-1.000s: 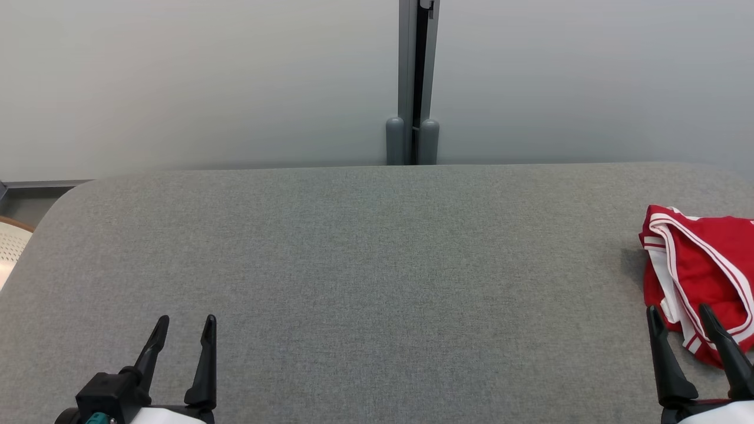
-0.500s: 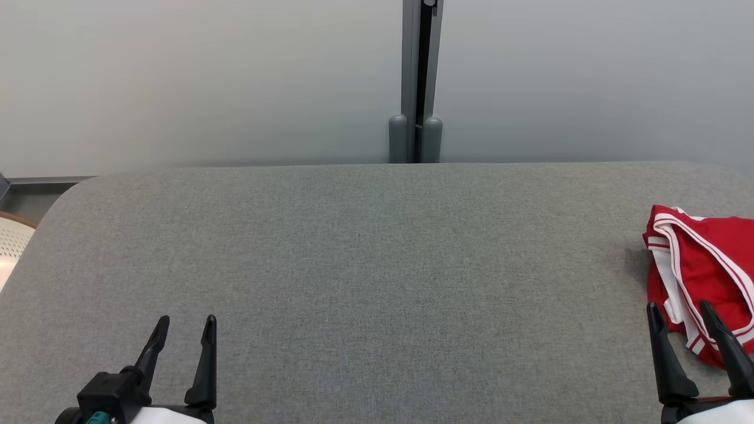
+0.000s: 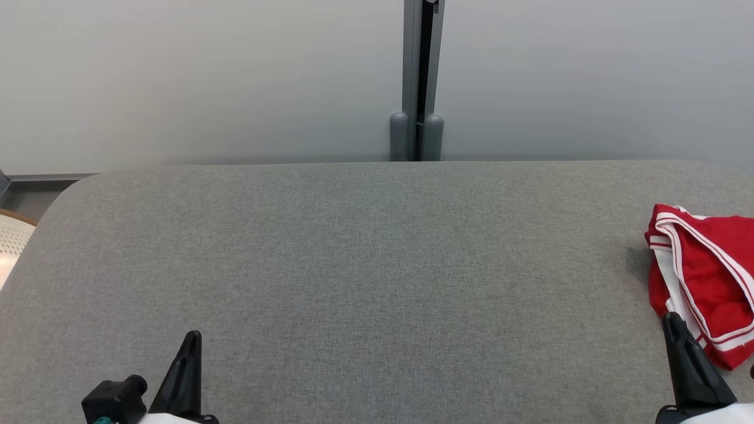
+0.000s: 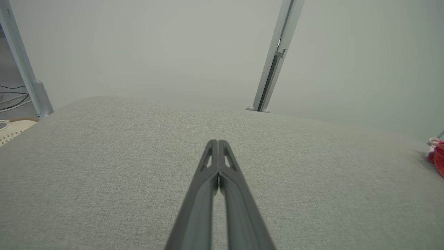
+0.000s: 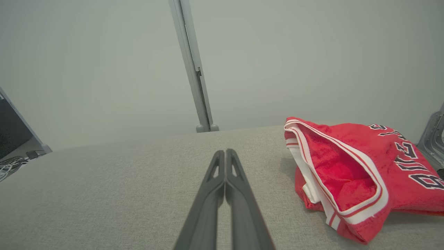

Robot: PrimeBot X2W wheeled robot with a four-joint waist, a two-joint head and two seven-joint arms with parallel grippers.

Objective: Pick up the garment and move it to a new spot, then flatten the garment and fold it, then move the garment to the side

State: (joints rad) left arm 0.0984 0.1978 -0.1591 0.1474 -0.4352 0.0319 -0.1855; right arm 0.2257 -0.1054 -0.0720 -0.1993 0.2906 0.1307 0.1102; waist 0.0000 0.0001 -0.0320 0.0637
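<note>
The garment [image 3: 710, 277] is a red jersey with white trim and dark lettering, lying crumpled at the right edge of the grey table [image 3: 377, 265]. In the right wrist view the garment [image 5: 350, 173] lies just right of my right gripper [image 5: 225, 151], whose fingers are pressed together on nothing. My right gripper [image 3: 671, 318] sits at the lower right, its tip beside the jersey's near left edge. At the lower left my left gripper [image 3: 192, 337] is shut and empty, far from the jersey. In the left wrist view my left gripper [image 4: 217, 141] points across bare cloth, with a sliver of the garment [image 4: 437, 158] at the right edge.
A pale partition wall with a grey post [image 3: 417, 82] stands behind the table's far edge. A cream perforated chair [image 3: 12, 241] shows past the table's left corner. The table's broad grey middle lies between the grippers.
Both grippers have closed from open to shut, with nothing between the fingers. The head view has shifted slightly; the jersey lies as before.
</note>
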